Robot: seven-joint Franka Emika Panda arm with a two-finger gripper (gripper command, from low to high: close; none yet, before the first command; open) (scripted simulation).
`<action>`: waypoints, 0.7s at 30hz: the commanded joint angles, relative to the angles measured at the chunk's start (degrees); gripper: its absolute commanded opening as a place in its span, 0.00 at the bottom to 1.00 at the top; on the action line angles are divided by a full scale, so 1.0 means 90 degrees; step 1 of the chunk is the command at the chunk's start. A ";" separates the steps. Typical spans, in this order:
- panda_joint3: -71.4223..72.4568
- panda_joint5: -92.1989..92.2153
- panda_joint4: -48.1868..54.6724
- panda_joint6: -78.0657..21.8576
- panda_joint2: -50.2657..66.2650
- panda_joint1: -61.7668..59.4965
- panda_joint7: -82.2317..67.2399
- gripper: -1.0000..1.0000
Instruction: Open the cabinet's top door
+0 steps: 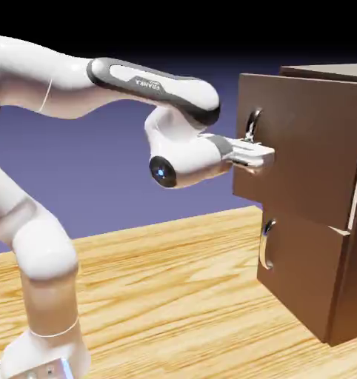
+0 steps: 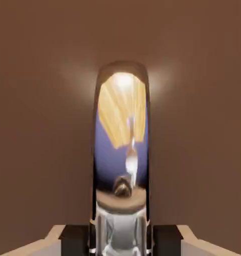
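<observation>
White arm links sweep in from the left of the cabinet (image 1: 315, 192), and we follow them across to the gripper (image 1: 257, 154), pressed up against the top door (image 1: 300, 148) just below where its silver handle (image 1: 252, 124) curves out. We're in the pulling step, by our read: the door's front already stands proud of the lower panel (image 1: 300, 274) beneath it, so it looks part-way out.

To do this well, we'd keep the pull straight back along the arm's line, away from the cabinet face, with the wrist level so the handle doesn't slide out of the jaws. Steady, no jerks.

Over to the hand view: brown wood fills it, and the handle (image 2: 122, 150) rises dead centre, mirror-bright, catching the pale surface and violet backdrop in its curve. The fingertips (image 2: 72, 237) sit hard against it on both flanks at the bottom edge, so we call the jaws clenched on that handle.

Rightmost, the cabinet itself: tall, dark brown, matte, standing on the wooden surface (image 1: 174, 296) at its right end, and the lower panel's handle (image 1: 267, 244) is untouched.
</observation>
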 commanded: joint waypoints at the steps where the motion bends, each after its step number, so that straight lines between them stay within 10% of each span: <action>1: -0.0110 -0.0273 -0.0072 -0.0096 -0.0081 0.0025 0.0170 0.00; 21: -0.2895 -0.5601 -0.0046 -0.4019 -0.0415 -0.0296 0.2480 0.00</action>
